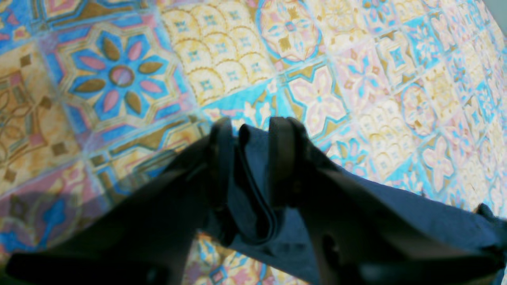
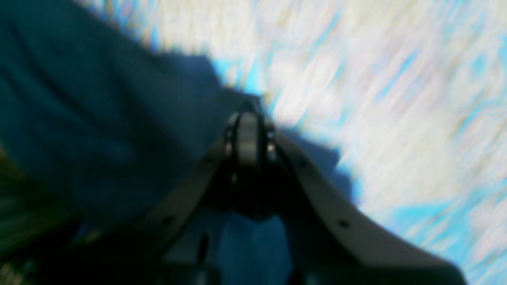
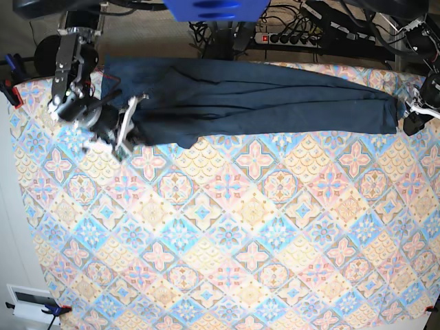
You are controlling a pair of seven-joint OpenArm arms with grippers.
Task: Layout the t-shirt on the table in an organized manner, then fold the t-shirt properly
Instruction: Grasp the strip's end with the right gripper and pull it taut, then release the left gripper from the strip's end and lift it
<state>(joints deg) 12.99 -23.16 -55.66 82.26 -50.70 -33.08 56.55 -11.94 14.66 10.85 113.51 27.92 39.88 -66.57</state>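
The dark navy t-shirt (image 3: 261, 96) lies stretched in a long band along the far edge of the table (image 3: 227, 227). At the band's right end is my left gripper (image 3: 411, 117). In the left wrist view the left gripper (image 1: 251, 130) is part open around a folded edge of the t-shirt (image 1: 396, 209), above the table (image 1: 222, 67). My right gripper (image 3: 130, 113) is at the band's left lower edge. In the blurred right wrist view the right gripper (image 2: 248, 118) is shut, with the t-shirt (image 2: 99, 118) reaching up to its tips over the table (image 2: 376, 99).
A power strip (image 3: 295, 36) and cables lie behind the table's far edge. Clamps (image 3: 10, 89) hold the cloth at the left edge, and a blue clamp (image 3: 51, 309) sits at the near left corner. The patterned surface in front of the shirt is bare.
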